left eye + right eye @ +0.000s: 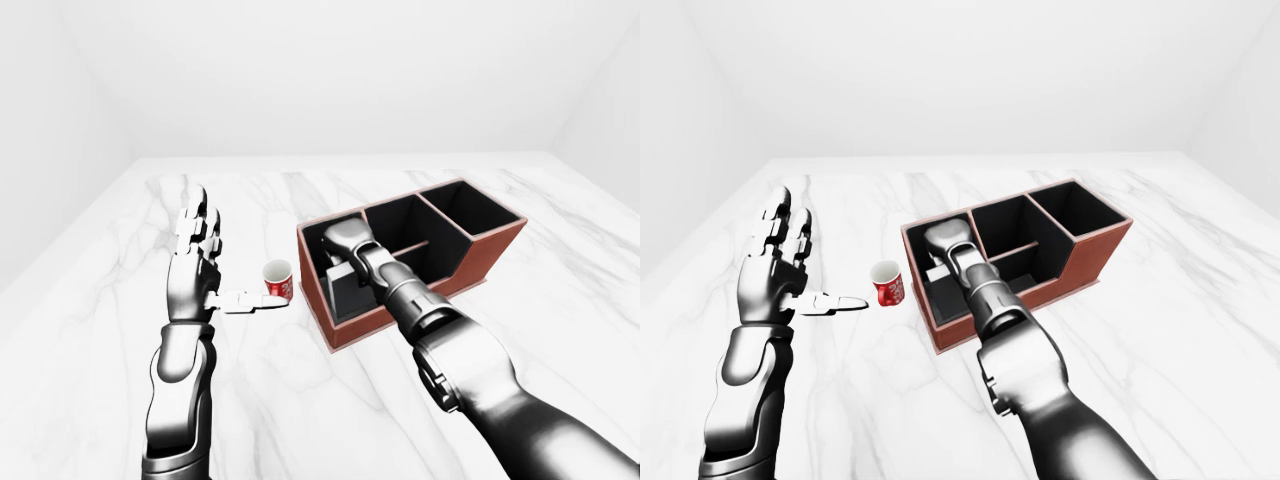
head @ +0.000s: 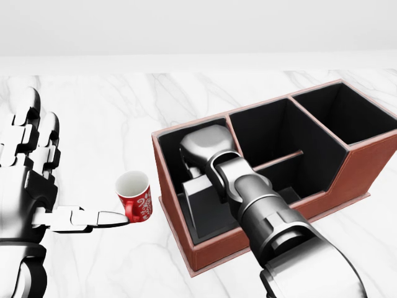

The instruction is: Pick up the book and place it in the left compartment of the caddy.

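Observation:
The brown caddy (image 2: pixel 363 169) with a black lining stands right of centre in the head view. Its left compartment holds the dark grey book (image 2: pixel 206 210), upright and leaning a little, its lower part near the floor. My right hand (image 2: pixel 200 162) reaches down into that compartment from the bottom right and is shut on the book's top edge. The back of the hand hides most of its fingers. My left hand (image 2: pixel 37 174) is raised at the left edge, open, fingers up and thumb pointing right, well apart from the caddy.
A red mug with a handle stands on the white marble table (image 2: pixel 260 87) just left of the caddy, close to my left thumb's tip. The caddy's middle and right compartments (image 2: pixel 347 112) hold nothing. A low divider crosses the middle one.

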`<state>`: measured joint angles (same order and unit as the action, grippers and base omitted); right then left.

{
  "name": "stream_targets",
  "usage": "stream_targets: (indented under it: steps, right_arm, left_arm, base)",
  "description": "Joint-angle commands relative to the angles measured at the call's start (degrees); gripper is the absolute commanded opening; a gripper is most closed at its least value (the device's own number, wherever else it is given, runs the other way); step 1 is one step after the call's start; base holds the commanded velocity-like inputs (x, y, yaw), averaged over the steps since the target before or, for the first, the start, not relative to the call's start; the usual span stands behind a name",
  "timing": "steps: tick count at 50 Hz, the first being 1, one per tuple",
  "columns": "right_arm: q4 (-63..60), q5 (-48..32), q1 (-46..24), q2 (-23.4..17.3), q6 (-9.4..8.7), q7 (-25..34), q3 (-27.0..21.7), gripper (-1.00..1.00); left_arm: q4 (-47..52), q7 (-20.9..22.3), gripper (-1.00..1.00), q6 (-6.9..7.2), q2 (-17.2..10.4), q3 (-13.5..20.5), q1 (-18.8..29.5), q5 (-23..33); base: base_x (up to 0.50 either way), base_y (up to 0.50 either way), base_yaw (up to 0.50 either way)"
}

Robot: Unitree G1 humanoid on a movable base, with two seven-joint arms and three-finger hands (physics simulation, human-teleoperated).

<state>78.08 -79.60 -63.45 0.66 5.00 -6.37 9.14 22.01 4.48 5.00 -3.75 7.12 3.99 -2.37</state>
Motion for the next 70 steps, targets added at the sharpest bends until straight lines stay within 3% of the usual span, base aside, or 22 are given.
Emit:
stream_targets:
  steps: [1, 17, 32, 38, 40, 45, 57, 62, 65, 70]
  right_arm:
    - [-0.2, -2.1, -1.6, 0.6, 0.00, 0.5, -1.3, -1.00]
    - [0.0, -1.4, -2.9, 1.1, 0.00, 3.3, -2.0, -0.99]
    - [-0.4, -1.4, -1.5, -0.2, 0.00, 4.4, -1.6, -0.39]
    - [-0.5, -1.6, -0.6, -0.7, 0.00, 4.0, -1.2, -0.23]
    - [-0.5, -1.8, -0.2, -0.8, 0.00, 3.9, -1.1, -0.03]
    - [-0.4, -2.0, -0.4, -0.4, 0.00, 4.2, -1.1, 0.22]
    - [-0.2, -1.9, -1.4, 0.1, 0.00, 5.4, -1.5, 0.33]
    - [-0.3, -1.7, -2.0, 0.2, 0.00, 5.6, -1.7, 0.58]
    - [-0.8, -1.5, -2.6, -0.5, 0.00, 5.6, -1.6, 1.00]
    - [-2.3, 0.1, -4.1, -2.2, 0.00, 6.6, -2.1, 1.00]
  left_arm:
    - [0.3, -0.1, 1.00, 0.00, 0.0, 0.0, -0.1, 0.0]
    - [1.8, 0.1, 1.00, 0.00, 0.0, 0.2, -0.7, -0.1]
    - [1.2, -0.2, 1.00, 0.00, -0.3, 0.6, 0.6, -0.2]
    - [1.3, -0.3, 1.00, 0.00, -0.3, 0.5, 0.8, -0.1]
    - [1.2, -0.3, 1.00, 0.00, -0.3, 0.5, 0.7, -0.1]
    - [1.1, -0.3, 1.00, 0.00, -0.3, 0.5, 0.6, -0.2]
    - [0.2, -0.4, 1.00, 0.00, -0.6, 0.8, 1.4, -0.3]
    - [0.6, -0.4, 1.00, 0.00, -0.5, 0.7, 1.2, -0.4]
    - [1.2, -0.4, 1.00, 0.00, -0.5, 0.5, 0.7, -0.3]
    - [1.7, -0.4, 1.00, 0.00, -0.3, 0.4, 0.2, -0.1]
  base:
    - [0.00, 0.00, 0.00]
    - [0.00, 0.00, 0.00]
    - [0.00, 0.00, 0.00]
    - [0.00, 0.00, 0.00]
    - [0.00, 0.00, 0.00]
    - [0.00, 0.00, 0.00]
    - [0.00, 0.00, 0.00]
    - [0.00, 0.00, 0.00]
    - [0.00, 0.00, 0.00]
    - [0.00, 0.00, 0.00]
